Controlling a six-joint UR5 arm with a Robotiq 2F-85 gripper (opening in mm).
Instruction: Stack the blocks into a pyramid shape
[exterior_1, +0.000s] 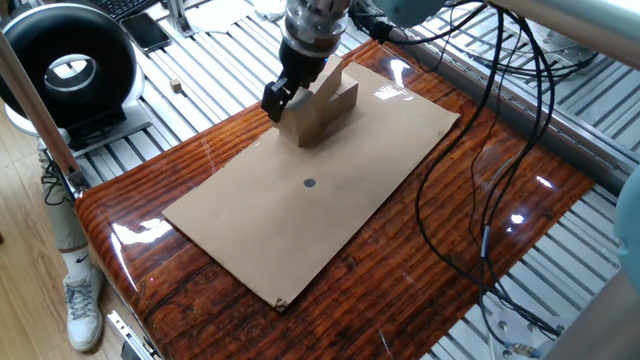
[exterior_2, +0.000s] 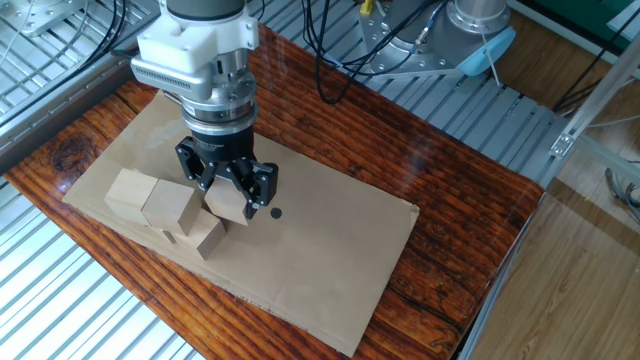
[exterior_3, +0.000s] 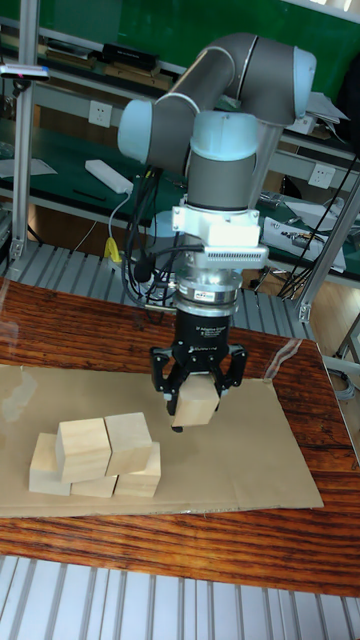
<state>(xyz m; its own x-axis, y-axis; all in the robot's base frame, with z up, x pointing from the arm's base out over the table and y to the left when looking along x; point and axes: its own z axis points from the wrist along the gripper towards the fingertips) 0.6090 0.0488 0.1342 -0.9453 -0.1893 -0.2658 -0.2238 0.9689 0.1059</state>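
Observation:
My gripper (exterior_2: 228, 200) is shut on one tan block (exterior_2: 230, 206), which it holds well above the cardboard beside the right end of the pile. The pile (exterior_2: 165, 212) is a base row with two blocks on top. In the tall fixed view the held block (exterior_3: 197, 403) hangs right of the two upper blocks (exterior_3: 105, 446), higher up and apart from them, with the gripper (exterior_3: 198, 398) pointing straight down. In one fixed view the gripper (exterior_1: 284, 104) and its block (exterior_1: 297, 124) stand at the near end of the pile (exterior_1: 330, 95).
The blocks rest on a cardboard sheet (exterior_2: 330, 260) with a black dot (exterior_2: 276, 211) on the glossy wooden table (exterior_1: 420, 270). Black cables (exterior_1: 480, 200) trail over the table's right side. A black round device (exterior_1: 65, 70) and a tiny wooden cube (exterior_1: 176, 86) lie off the table.

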